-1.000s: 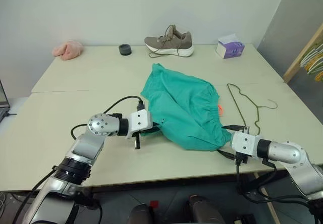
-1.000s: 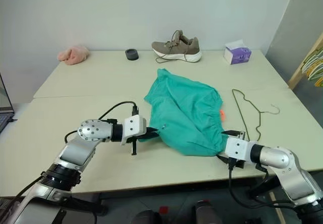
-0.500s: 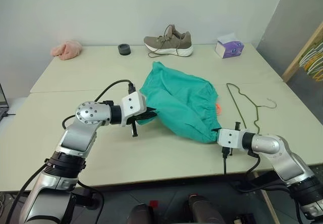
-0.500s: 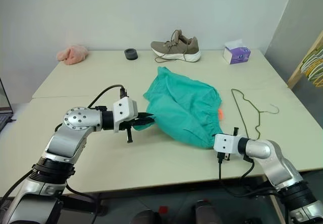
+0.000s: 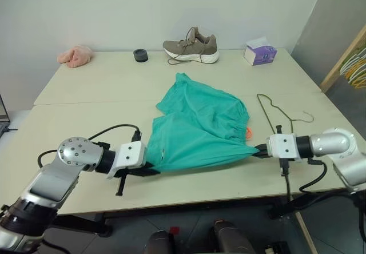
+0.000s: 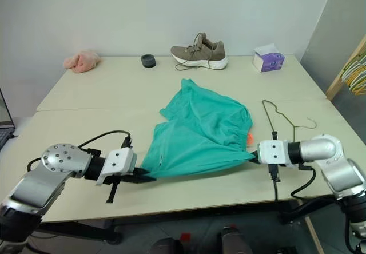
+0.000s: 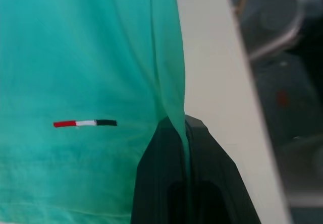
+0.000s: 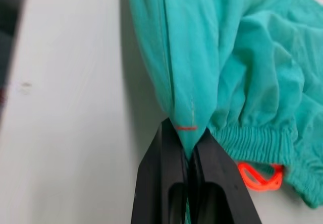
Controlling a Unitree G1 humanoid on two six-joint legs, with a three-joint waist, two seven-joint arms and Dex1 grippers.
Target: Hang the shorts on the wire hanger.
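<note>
While I watch, my left gripper [image 5: 150, 168] pinches one corner of the shorts [image 5: 197, 134], right gripper [image 5: 258, 150] clamps the opposite corner, fabric stretched between, wire hanger [image 5: 277, 118] beside.

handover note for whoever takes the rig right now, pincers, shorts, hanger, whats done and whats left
Left pincer: shut on the shorts, at their near left edge.
Right pincer: shut on the shorts, at their near right edge.
Shorts: near edge stretched between both pincers, the rest lying on the table.
Wire hanger: flat on the table beyond the right pincer, untouched.
Done: two-handed grip.
Left: get the shorts onto the hanger.
</note>
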